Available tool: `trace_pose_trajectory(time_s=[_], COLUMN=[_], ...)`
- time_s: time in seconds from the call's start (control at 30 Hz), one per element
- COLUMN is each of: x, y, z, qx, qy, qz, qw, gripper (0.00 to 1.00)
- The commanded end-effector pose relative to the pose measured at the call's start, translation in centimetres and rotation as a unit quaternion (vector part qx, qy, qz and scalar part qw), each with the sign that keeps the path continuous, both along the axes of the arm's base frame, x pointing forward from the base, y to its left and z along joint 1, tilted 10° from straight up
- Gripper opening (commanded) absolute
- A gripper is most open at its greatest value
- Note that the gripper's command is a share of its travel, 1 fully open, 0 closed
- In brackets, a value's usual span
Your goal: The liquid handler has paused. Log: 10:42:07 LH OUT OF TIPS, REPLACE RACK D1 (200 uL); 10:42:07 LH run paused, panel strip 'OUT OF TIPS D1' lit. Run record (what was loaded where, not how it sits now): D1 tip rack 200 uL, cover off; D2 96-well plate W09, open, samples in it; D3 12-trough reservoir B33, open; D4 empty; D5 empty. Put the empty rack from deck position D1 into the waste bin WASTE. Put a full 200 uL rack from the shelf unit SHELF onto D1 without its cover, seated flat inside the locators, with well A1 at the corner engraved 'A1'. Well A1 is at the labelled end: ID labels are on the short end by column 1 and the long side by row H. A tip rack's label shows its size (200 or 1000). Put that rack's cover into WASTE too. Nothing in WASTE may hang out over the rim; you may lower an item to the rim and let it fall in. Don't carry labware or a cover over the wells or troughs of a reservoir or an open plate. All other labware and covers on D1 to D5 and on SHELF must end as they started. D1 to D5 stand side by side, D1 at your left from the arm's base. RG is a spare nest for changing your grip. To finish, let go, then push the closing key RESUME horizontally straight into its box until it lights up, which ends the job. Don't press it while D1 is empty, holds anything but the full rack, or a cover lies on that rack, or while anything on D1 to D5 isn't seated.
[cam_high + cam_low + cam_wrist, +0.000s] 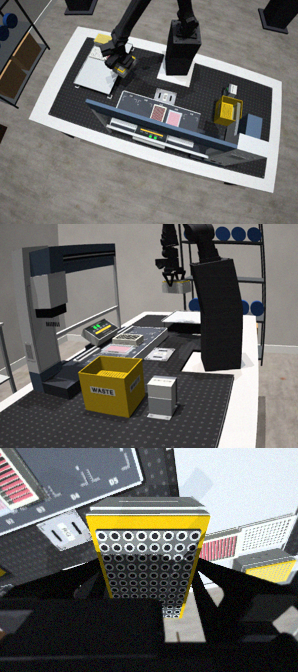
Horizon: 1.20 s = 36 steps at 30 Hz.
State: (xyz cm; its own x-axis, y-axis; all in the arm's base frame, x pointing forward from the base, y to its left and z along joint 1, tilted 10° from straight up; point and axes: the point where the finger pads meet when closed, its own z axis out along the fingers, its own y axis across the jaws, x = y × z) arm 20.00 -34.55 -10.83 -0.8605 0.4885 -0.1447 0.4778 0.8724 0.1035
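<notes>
Yellow-rimmed tip rack (pixel 145 568) clamped in the gripper (pixel 173 279), high above the shelf plate (pixel 93 74).

Gripper (pixel 174 279) clamping tip rack (pixel 176 286) above the shelf tray (pixel 180 317), waste bin (pixel 112 390) beside key box (pixel 162 395)

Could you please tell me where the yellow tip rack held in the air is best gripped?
Probably across its two long sides, from straight above, as the pincer holds the tip rack now: it is a narrow box, hole face up, with flat side walls.
</notes>
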Motion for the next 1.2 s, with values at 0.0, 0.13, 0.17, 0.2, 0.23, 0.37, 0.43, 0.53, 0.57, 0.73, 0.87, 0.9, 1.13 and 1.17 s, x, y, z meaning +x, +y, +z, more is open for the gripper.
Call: trace_pose_trajectory(time_s=[0.0,0.13,0.17,0.2,0.23,0.37,0.43,0.53,0.57,0.73,0.87,0.9,1.13,1.17], x=[0.34,0.34,0.34,0.34,0.34,0.34,0.33,0.33,0.33,0.34,0.33,0.32,0.32,0.32], y=[-0.68,-0.68,-0.68,-0.68,-0.68,-0.67,-0.68,-0.68,-0.68,-0.63,-0.63,-0.63,-0.64,-0.64], z=[-0.34,-0.34,-0.34,-0.34,-0.34,-0.34,-0.34,-0.34,-0.34,-0.35,-0.35,-0.35,-0.35,-0.35], qx=[-0.01,-0.017,-0.019,-0.02,-0.022,-0.027,-0.027,-0.027,-0.027,-0.027,-0.027,-0.027,-0.027,-0.027], qy=[-0.002,-0.003,-0.003,-0.003,-0.003,-0.004,-0.004,-0.004,-0.004,-0.004,-0.004,-0.004,-0.004,-0.004], qz=[0.055,0.094,0.104,0.114,0.124,0.151,0.151,0.151,0.151,0.152,0.152,0.152,0.151,0.151], qw=[0.998,0.995,0.994,0.993,0.992,0.988,0.988,0.988,0.988,0.988,0.988,0.988,0.988,0.988], gripper=[0.0,0.0,0.0,0.0,0.0,0.0,0.0,0.0,0.0,0.0,0.0,0.0,0.0,0.0])
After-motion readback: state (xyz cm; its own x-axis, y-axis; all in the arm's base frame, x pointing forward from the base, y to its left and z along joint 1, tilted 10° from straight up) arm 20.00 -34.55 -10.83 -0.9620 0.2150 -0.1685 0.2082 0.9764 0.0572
